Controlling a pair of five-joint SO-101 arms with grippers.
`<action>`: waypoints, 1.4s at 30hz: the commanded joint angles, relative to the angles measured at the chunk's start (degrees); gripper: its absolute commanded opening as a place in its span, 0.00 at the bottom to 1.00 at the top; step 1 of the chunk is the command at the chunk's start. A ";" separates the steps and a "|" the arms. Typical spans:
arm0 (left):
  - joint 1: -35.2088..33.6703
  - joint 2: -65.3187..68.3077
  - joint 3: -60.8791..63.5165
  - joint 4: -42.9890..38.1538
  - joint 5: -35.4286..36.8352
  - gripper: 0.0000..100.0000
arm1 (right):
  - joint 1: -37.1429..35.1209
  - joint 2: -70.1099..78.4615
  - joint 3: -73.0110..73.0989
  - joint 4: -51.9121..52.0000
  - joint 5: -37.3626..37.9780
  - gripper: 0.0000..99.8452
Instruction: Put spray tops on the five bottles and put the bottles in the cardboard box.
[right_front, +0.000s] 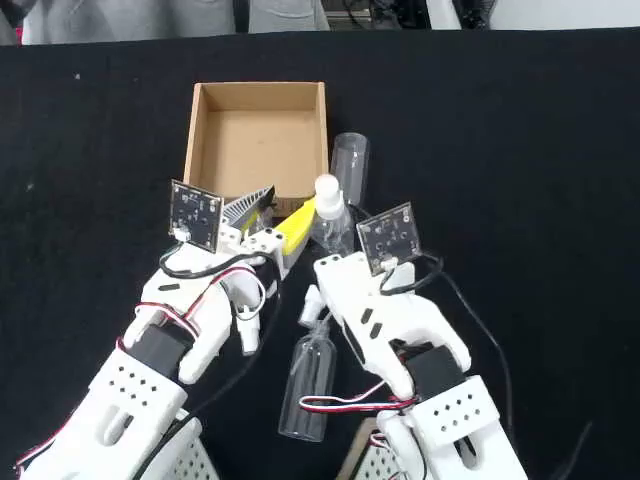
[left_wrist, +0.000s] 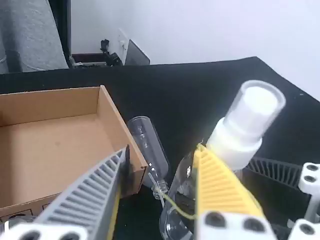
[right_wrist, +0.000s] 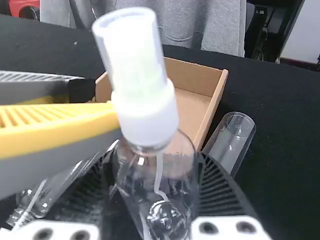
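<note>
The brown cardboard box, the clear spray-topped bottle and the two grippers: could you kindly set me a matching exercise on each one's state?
1 brown cardboard box
2 clear plastic bottle with white spray top
3 left gripper
4 right gripper

A shut round the bottle's body
B empty inside
C open, yellow finger beside the spray top
D held near the box's corner

Pairs: 1-B, 2-D, 3-C, 4-A

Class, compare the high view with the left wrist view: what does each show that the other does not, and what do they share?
High view: a third bottle lying beside the right arm. Left wrist view: a broad white wall behind the table. Both: the cardboard box, the spray-topped bottle, and a clear bottle beside the box.
</note>
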 joint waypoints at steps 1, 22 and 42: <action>2.42 -0.79 -0.57 -0.70 -1.23 0.20 | 1.23 -1.27 -1.19 -1.23 1.85 0.08; -1.63 -0.79 -2.51 2.64 -0.26 0.20 | 2.73 -1.19 -0.22 -1.32 2.20 0.08; -22.02 -0.79 -0.75 2.46 0.79 0.21 | 2.81 -1.19 1.01 -1.49 1.76 0.08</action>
